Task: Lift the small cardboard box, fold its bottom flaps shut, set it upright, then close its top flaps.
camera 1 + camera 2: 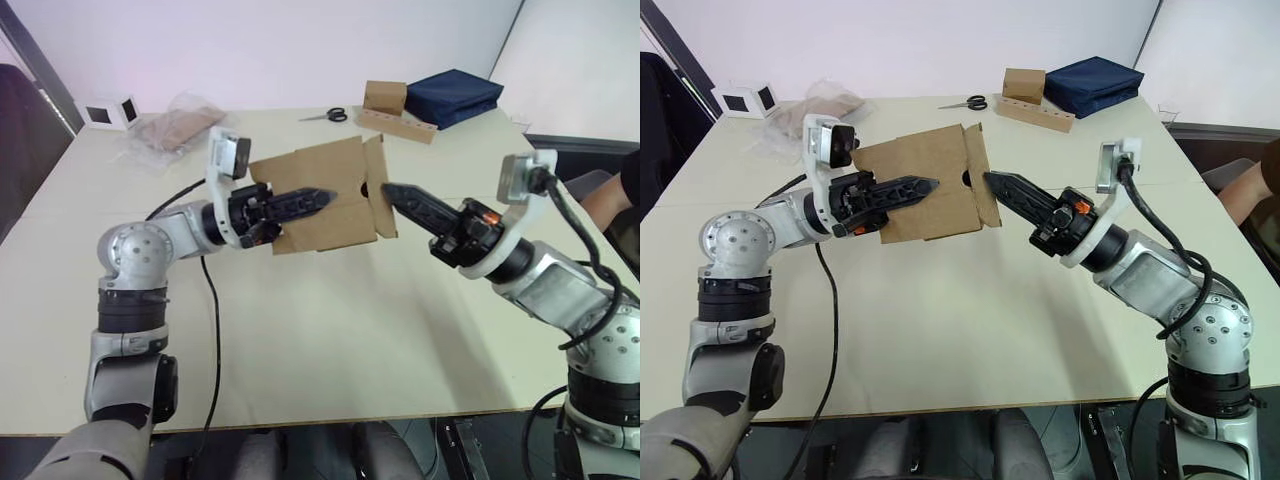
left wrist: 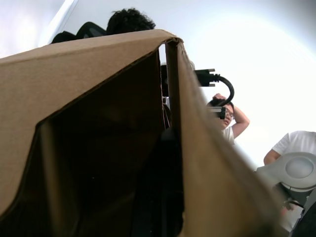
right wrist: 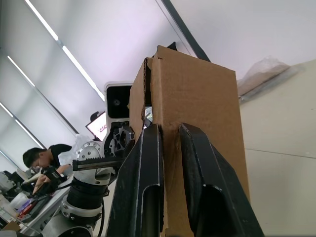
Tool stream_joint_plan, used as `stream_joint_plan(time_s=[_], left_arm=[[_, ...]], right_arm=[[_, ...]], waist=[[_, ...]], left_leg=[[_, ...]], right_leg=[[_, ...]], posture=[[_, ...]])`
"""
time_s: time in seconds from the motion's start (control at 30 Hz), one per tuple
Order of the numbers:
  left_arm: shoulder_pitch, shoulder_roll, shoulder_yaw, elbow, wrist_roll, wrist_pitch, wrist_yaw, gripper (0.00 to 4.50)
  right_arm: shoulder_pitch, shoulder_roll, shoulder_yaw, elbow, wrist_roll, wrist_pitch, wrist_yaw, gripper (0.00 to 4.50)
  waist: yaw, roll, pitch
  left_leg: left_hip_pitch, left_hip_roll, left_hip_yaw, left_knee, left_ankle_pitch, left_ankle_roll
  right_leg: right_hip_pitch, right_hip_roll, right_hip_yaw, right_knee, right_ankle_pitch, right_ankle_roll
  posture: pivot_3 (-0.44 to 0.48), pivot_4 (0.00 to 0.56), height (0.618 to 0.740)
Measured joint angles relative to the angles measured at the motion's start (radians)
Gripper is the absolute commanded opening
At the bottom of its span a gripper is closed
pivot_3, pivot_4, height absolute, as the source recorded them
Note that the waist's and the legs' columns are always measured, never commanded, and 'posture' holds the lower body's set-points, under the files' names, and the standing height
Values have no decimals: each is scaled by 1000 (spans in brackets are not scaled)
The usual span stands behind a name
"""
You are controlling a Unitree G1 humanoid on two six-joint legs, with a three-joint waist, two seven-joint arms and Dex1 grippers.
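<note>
Carton position: the small cardboard box is held clear above the table, lying on its side between the two grippers. Left gripper reaches across the broad face of the box, one black finger on the outside, and the left wrist view shows a dark finger inside the cavity, so it is clamped on a wall of the box. Right gripper meets the flap end of the box; in the right wrist view its fingers stand slightly apart, with a cardboard edge running into the gap between them; whether they pinch it cannot be told. One flap at that end stands partly swung out. Beyond the box on the table lie scissors, a squarer brown box and a clear plastic bag.
</note>
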Motion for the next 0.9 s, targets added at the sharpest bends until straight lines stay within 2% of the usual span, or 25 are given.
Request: stream_joint_plan(time_s=[0.9], left_arm=[[11,-31,6,0,7,-37,19,0]], right_arm=[[-17,74,80,-50,-6,-73,-129,570]], waist=[[0,0,0]], left_leg=[[0,0,0,0,0,0]], right_leg=[[0,0,0,0,0,0]], posture=[[0,150,740]])
